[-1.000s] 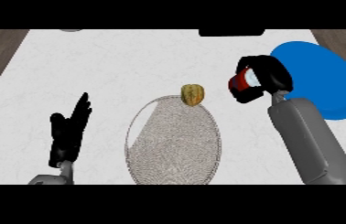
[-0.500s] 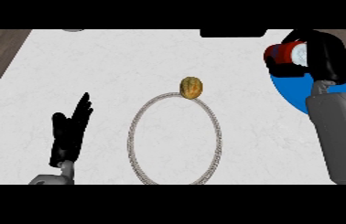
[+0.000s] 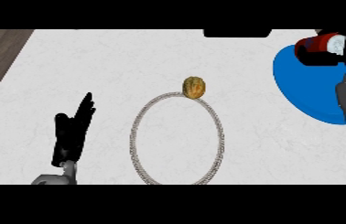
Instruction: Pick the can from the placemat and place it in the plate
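Observation:
The red can (image 3: 319,43) with a pale end is at the far right, over the back part of the blue plate (image 3: 304,88). My right hand (image 3: 317,59) is curled round it, so only part of the can shows; the grey forearm (image 3: 341,93) runs out of the right edge. The round placemat (image 3: 135,137) with a grey rim lies in the middle near the counter's front, well left of the can. My left hand (image 3: 71,131) rests open at the lower left, fingers up, apart from the placemat.
A yellow-brown lumpy object (image 3: 194,87) sits on the placemat's far rim. A black object (image 3: 236,33) lies at the counter's far edge. The counter's left edge and a strip of wood floor (image 3: 12,47) show at the upper left.
My right hand has carried the can to the right and farther back, from beside the placemat's far rim to over the plate. The left hand has not moved.

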Robot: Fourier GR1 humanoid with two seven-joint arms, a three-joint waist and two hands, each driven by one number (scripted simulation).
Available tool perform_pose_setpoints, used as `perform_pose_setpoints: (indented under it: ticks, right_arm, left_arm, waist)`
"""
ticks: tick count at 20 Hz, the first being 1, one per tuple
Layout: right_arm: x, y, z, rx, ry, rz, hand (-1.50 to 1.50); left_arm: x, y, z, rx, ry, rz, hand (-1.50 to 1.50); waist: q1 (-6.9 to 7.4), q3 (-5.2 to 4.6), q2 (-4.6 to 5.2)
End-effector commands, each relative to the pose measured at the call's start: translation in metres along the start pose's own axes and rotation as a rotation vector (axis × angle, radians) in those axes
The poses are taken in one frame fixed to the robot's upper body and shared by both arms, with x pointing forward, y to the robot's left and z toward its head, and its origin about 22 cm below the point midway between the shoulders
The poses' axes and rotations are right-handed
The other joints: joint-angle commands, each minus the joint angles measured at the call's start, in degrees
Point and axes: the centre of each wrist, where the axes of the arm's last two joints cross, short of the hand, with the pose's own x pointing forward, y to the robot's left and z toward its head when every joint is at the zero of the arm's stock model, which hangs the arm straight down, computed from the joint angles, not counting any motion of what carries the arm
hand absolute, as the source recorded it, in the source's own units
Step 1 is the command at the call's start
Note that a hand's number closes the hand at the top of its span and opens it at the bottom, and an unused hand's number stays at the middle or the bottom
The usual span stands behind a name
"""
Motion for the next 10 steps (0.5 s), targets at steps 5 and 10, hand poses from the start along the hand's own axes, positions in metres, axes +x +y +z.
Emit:
perform_pose_setpoints:
  ticks: [5,10]
  right_arm:
    - [-0.047,0.009,-0.018,0.021,0.085,0.044,1.5]
    - [-0.092,-0.012,-0.024,0.163,0.143,0.073,1.5]
  left_arm:
    - [0.005,-0.004,-0.003,-0.01,0.004,0.0,0.0]
    - [0.003,-0.001,0.003,-0.016,0.005,-0.004,0.0]
  waist:
    - [0.46,0.04,0.17]
    - [1.3,0.1,0.49]
